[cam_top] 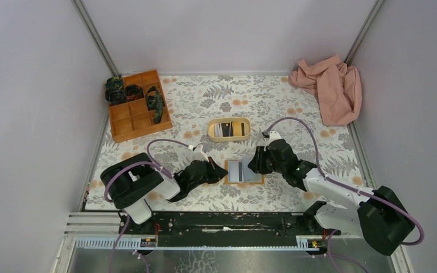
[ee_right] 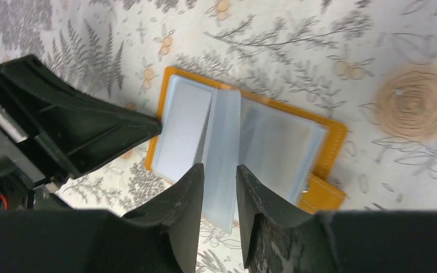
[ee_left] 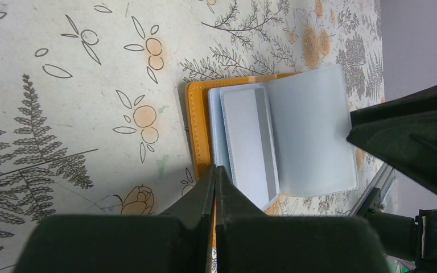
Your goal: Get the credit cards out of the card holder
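The orange-tan card holder point(cam_top: 243, 172) lies open on the floral mat between both arms. My left gripper point(ee_left: 215, 168) is shut, its tips pressing on the holder's orange edge point(ee_left: 198, 125). A pale credit card point(ee_left: 247, 142) with a grey stripe sits in a light blue sleeve. One clear sleeve page point(ee_right: 222, 142) is raised and stands between the fingers of my right gripper point(ee_right: 220, 166), whose jaws are apart on either side of it. In the top view the left gripper point(cam_top: 221, 170) is at the holder's left edge and the right gripper point(cam_top: 257, 162) at its right.
A beige oval tray point(cam_top: 210, 129) with cards in it stands just behind the holder. An orange compartment box point(cam_top: 126, 126) with dark items is at the back left. A pink cloth point(cam_top: 330, 88) lies at the back right. Walls close in on three sides.
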